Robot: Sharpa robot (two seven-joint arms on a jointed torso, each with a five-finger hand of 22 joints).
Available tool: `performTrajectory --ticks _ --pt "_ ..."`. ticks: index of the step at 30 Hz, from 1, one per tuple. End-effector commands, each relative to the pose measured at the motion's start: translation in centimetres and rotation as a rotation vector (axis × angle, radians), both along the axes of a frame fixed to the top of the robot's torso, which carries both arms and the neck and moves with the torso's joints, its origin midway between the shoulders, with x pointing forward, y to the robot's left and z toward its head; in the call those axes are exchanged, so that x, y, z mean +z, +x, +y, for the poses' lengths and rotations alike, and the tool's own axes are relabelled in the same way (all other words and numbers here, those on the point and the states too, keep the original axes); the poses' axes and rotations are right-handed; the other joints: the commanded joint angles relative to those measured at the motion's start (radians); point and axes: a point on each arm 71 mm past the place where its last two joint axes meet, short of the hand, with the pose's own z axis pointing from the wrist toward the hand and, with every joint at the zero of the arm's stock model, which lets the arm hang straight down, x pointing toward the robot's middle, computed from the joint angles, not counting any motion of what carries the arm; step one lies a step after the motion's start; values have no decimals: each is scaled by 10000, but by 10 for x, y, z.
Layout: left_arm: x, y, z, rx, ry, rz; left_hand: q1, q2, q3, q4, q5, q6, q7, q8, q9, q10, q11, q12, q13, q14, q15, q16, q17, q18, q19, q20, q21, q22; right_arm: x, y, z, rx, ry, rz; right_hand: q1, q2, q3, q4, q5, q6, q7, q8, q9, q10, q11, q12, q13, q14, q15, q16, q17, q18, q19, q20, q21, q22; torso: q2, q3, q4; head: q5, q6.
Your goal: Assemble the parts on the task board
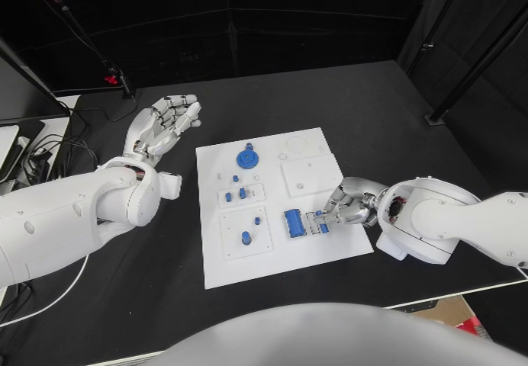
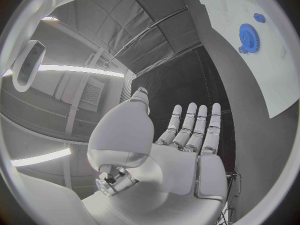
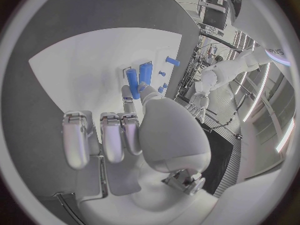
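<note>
Task board (image 1: 275, 252), a white plate, lies mid-table on the black table (image 1: 363, 99), slightly skewed.

Left hand (image 1: 163, 122) is off the board, over bare table beside the board's far left corner. Palm flat, fingers straight and spread a little, grasping nothing; the left wrist view confirms this (image 2: 187, 135).

Right hand (image 1: 343, 204) sits at the board's right edge, near-right region, fingers curled down toward the board. Fingertips (image 3: 128, 92) meet a blue bar part (image 1: 294, 223) (image 3: 132, 80) that is tilted at its slot, not yet seated in it. A second blue bar (image 3: 145, 72) lies just beside it, parallel. Contact looks like a press or pinch on the bar, but the thumb hides the contact point, so I cannot tell whether it is grasped or merely touched.

Other parts on the board: a large blue gear (image 1: 249, 158) (image 2: 248, 36) near the far end; several small blue pegs (image 1: 234, 188) clustered in a square recess at the middle left; two small blue pieces (image 1: 249, 232) in the near-left recess.
</note>
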Motion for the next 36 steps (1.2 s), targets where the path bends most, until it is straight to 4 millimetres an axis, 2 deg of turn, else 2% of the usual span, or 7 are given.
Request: performTrajectory --ticks 1,13,17,21,25,30,36 --pt "8 -2 -2 -235 -346 -900 -9 106 -56 -12 67 -73 1532 42 -19 -17 -12 44 -18 -2 -27 27 -23 47 -18 -9 54 -22 -1 1 2 475 -964 -91 -145 34 8 111 30 77 13 -59 8 1058 -41 -35 2628 1041 14 24 2630 -72 1040 45 34 2634 0 2 -3 10 1" --pt "7 -2 -2 -240 -345 -896 4 129 -72 -14 110 -78 1532 55 -30 -16 -12 67 -33 3 -29 50 -50 47 -23 -9 53 -29 -4 6 9 747 -1215 -119 -237 61 -69 278 16 111 20 -143 -13 1058 -38 -35 2628 1041 13 24 2630 -72 1040 41 34 2634 -4 4 12 -12 1" --pt "7 -2 -2 -236 -343 -896 7 134 -75 -14 118 -79 1532 57 -33 -16 -13 72 -36 3 -29 55 -56 47 -23 -9 53 -29 -5 8 10 830 -1291 -71 -253 60 -96 321 -28 116 21 -172 -20 1058 -37 -35 2628 1041 13 24 2630 -72 1040 41 34 2634 -5 7 -7 31 1" --pt "7 -2 -2 -245 -347 -891 12 141 -82 -15 137 -82 1532 62 -38 -18 -13 80 -42 4 -29 63 -67 48 -25 -9 53 -33 -6 9 11 886 -1336 -50 -254 55 -130 370 -114 125 23 -210 -28 1058 -35 -35 2628 1041 11 24 2630 -72 1040 40 34 2634 6 11 18 10 1" --pt "7 -2 -2 -237 -342 -891 12 141 -82 -15 137 -82 1532 62 -38 -18 -13 80 -42 4 -29 63 -67 48 -25 -9 53 -33 -6 10 13 954 -1377 -62 -254 57 -132 375 -118 126 23 -213 -29 1058 -35 -35 2628 1041 11 24 2630 -72 1040 40 34 2634 -7 5 -13 41 1" --pt "7 -2 -2 -245 -348 -898 18 148 -91 -15 158 -84 1531 68 -43 -19 -12 90 -50 5 -30 73 -80 48 -21 -9 55 -27 -7 11 16 1142 -1508 -111 -255 57 -148 398 -153 129 26 -231 -33 1058 -34 -35 2628 1041 12 24 2630 -72 1040 40 34 2634 -9 1 -4 -16 1" --pt "8 -2 -1 -240 -349 -902 18 148 -91 -15 158 -84 1531 68 -43 -19 -12 90 -50 5 -30 73 -80 48 -21 -9 55 -27 -6 12 21 1487 -1795 -376 -246 57 -186 454 -241 124 35 -281 -46 1058 -28 -35 2628 1041 14 24 2630 -72 1040 41 34 2634 -7 7 -8 13 1"
